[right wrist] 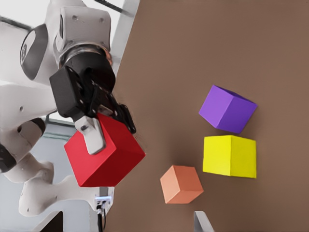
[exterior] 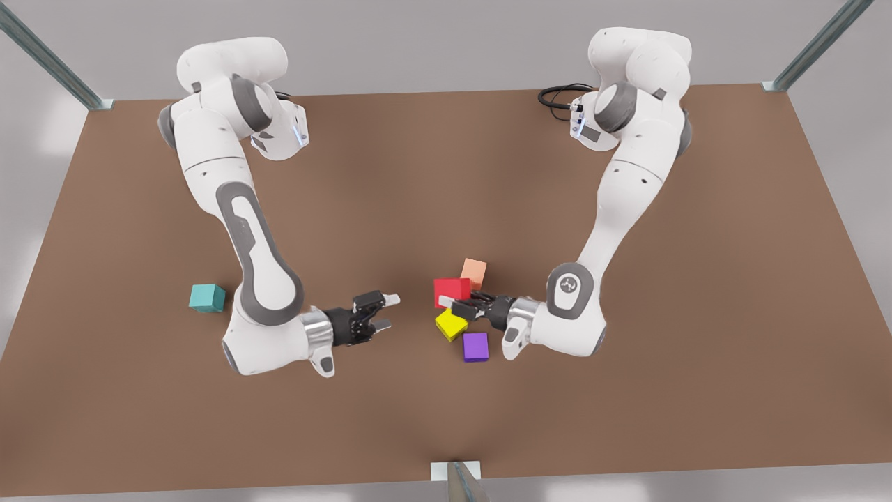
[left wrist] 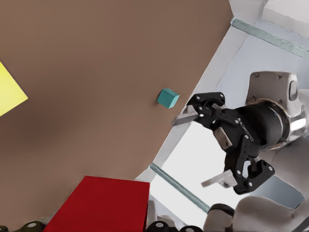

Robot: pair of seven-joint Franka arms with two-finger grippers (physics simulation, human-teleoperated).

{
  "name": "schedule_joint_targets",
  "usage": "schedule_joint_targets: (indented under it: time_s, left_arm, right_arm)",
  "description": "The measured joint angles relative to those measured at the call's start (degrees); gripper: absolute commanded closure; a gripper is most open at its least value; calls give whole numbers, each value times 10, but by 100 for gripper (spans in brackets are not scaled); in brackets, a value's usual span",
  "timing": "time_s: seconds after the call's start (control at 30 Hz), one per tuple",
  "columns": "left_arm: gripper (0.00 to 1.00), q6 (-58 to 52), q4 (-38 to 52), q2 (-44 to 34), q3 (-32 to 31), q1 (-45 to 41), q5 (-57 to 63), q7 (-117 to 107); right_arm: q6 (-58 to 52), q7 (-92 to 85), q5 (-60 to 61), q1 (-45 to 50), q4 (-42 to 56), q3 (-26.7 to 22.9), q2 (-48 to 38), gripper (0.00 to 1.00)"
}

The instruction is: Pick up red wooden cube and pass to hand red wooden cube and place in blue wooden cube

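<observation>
While the red wooden cube point(exterior: 451, 291) was held aloft in the left gripper point(exterior: 463, 307), jaws clamped on it, over mid-table, the right gripper point(exterior: 385, 311) was faced toward it, jaws spread wide and empty, nearer the blue wooden cube point(exterior: 207, 298).

blue wooden cube point(exterior: 207, 298) front view's far left | other cubes clustered centre-right

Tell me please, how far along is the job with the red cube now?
Done: the left gripper has picked up the red wooden cube and is shut on it. In hand: the pass, with the open right gripper facing the cube but apart from it. Left: the handover, then placing the cube at the blue wooden cube.
</observation>
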Motion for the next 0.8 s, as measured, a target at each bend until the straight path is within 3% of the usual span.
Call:
schedule_joint_targets:
  time_s: [0.27, 0.53, 0.8]
  left_arm:
    - [40, 49, -1, 18, -10, -10, -64, 58]
    - [41, 76, -1, 19, -9, -2, -66, 147]
    - [41, 89, -1, 20, -9, -2, -68, 207]
  right_arm:
    - [89, -259, 39, -15, -17, 3, 10, 0]
    - [56, -435, 120, -31, -89, 23, -2, 0]
    - [67, -553, 209, -9, -98, 26, 0, 0]
